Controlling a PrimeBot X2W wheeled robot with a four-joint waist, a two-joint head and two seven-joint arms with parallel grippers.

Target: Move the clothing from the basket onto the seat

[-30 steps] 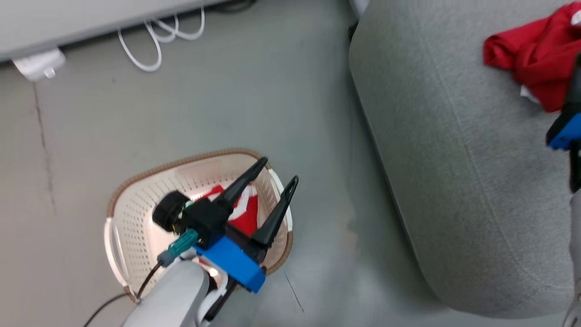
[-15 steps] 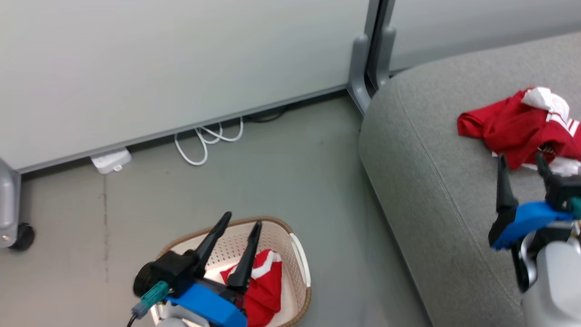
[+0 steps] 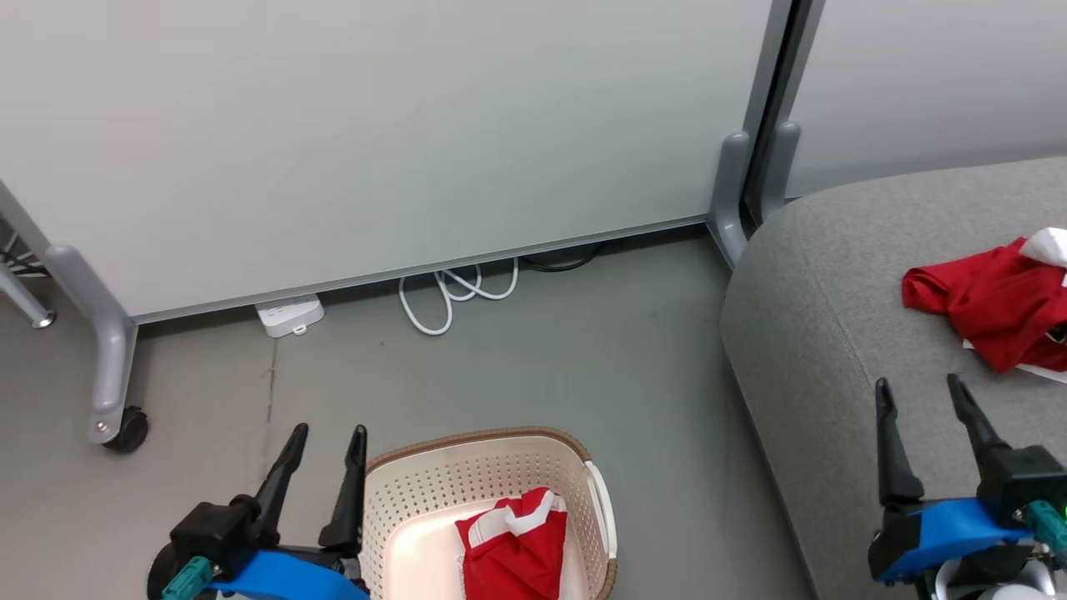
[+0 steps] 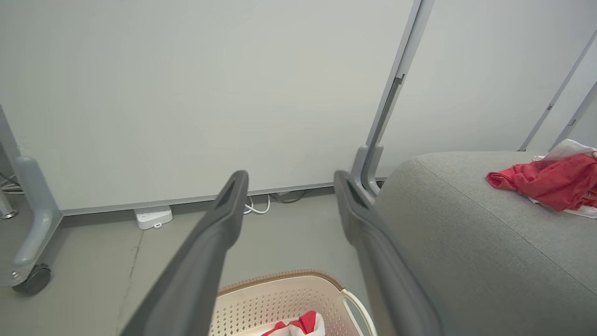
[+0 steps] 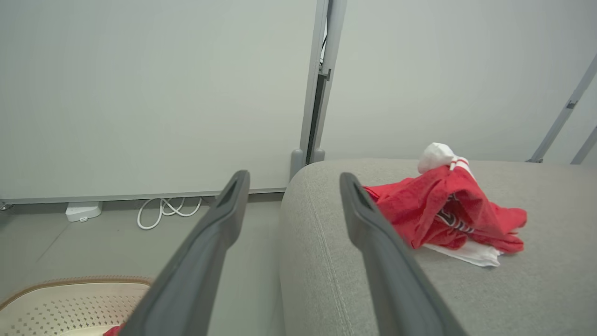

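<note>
The cream perforated basket (image 3: 417, 500) with its brown rim stands on the floor at the bottom centre, with one red garment with white trim (image 3: 513, 550) lying inside. A heap of red clothing (image 3: 992, 304) rests on the grey seat (image 3: 834, 333) at the right; black-and-white lettering shows on that heap (image 5: 447, 217) in the right wrist view. My left gripper (image 3: 327, 432) is open and empty, just left of the basket. Over the seat's front part, short of the heap, my right gripper (image 3: 917, 383) is open and empty too.
A pale partition wall runs across the back, with grey posts (image 3: 733, 183) near the seat's corner. A white cable (image 3: 454, 292) and a white power strip (image 3: 289, 315) lie at its foot. A castor leg (image 3: 117, 417) stands at the left on the grey floor.
The camera has tilted up, bringing the wall into view. My left gripper has drawn back from over the basket to its left side, empty. My right gripper stays open, short of the heap.
</note>
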